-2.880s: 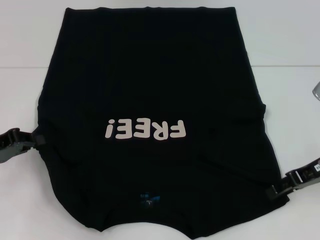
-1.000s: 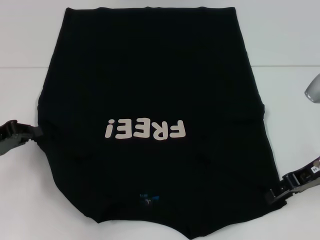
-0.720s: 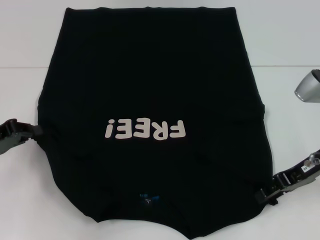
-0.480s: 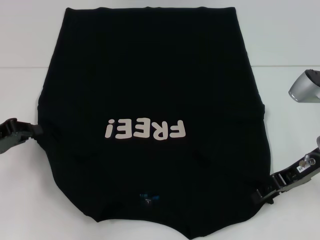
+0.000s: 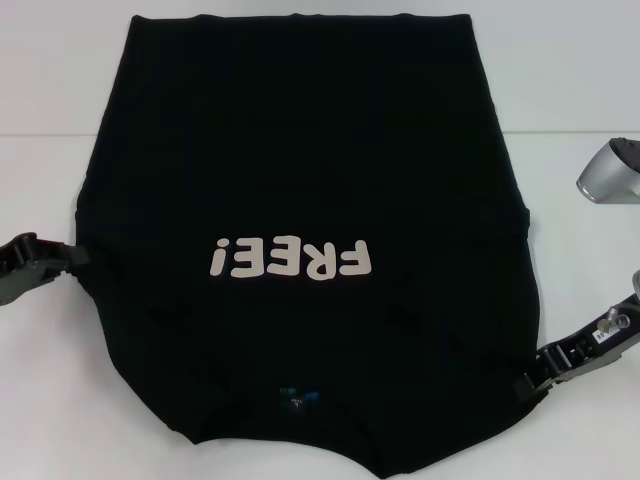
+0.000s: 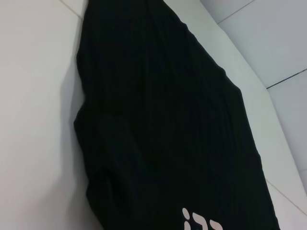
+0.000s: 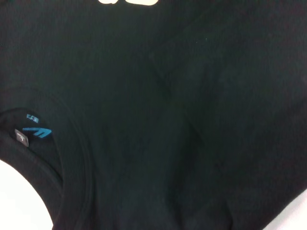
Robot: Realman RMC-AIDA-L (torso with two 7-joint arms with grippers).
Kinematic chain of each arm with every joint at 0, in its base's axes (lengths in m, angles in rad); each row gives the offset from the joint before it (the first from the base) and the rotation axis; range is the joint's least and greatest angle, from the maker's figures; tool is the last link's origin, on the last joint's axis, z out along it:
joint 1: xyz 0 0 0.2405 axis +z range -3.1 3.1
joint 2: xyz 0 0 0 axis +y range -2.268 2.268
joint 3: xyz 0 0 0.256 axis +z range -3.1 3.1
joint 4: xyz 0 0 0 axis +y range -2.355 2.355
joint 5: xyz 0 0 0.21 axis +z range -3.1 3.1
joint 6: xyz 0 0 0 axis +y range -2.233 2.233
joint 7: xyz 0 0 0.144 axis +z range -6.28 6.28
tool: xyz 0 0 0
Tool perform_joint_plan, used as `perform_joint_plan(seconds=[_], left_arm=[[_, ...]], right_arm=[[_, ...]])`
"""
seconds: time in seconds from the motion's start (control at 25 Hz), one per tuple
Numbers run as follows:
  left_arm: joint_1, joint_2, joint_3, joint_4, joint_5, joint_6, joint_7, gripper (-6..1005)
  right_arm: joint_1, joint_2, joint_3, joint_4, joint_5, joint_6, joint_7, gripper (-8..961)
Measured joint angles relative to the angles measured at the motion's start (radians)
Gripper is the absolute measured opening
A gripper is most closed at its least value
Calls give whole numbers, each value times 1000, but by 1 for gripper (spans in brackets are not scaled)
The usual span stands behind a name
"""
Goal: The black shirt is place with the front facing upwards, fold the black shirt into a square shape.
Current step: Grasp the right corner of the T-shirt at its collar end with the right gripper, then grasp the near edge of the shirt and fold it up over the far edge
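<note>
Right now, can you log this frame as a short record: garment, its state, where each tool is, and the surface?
garment: black shirt, "FREE!" print facing up
layout: spread flat, collar nearest the robot, blue neck label visible
left tool: at the shirt's left edge, level with the print
right tool: at the shirt's right edge, nearer the collar end
surface: white table
fold: sleeves seem tucked in; not yet a square

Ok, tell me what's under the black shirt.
Around the black shirt only the white table shows, so it lies on that. Whatever else sits beneath is covered. Left claw and right claw meet its edges.
</note>
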Motion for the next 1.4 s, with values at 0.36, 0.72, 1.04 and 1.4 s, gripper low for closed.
perform_joint_plan(seconds=[0.36, 0.72, 1.04, 1.4], left_arm=[[4, 1, 6, 1, 3, 24, 6, 33], [28, 45, 9, 12, 72, 237, 10, 33], [70, 30, 6, 82, 140, 410, 18, 33], [117, 8, 4, 129, 136, 496, 36, 33]], right_arm=[[-12, -3, 22, -13, 22, -7, -7, 95], [-62, -44, 61, -19, 84, -115, -53, 71], [-125, -70, 69, -29, 82, -199, -67, 70], [-194, -60, 124, -59, 95, -269, -112, 71]])
